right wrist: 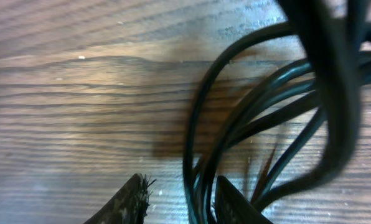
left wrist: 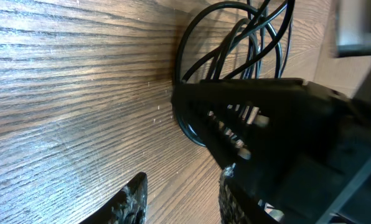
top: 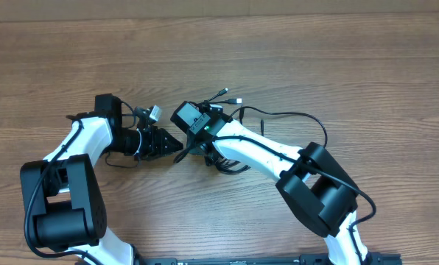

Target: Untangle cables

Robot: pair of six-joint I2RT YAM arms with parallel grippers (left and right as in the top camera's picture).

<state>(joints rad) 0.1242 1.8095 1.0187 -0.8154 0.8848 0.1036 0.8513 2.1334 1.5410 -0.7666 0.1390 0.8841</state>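
My right hand (right wrist: 178, 198) part-spread astride thin black flexible cords (right wrist: 190, 149), left hand (left wrist: 182, 196) spread, empty; cords judged light, limp, slippery, so I'd pinch one strand just ahead of that hand.

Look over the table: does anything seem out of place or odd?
Yes. The cables lie in a tangled bunch beneath the right arm, their loops crossing over one another, and plug ends stick out past it.

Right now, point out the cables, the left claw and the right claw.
cables (right wrist: 195, 124): right wrist view, on the leftmost black loop.
left claw (left wrist: 182, 202): left wrist view, midway between its fingertips.
right claw (right wrist: 180, 202): right wrist view, midway between its fingertips.
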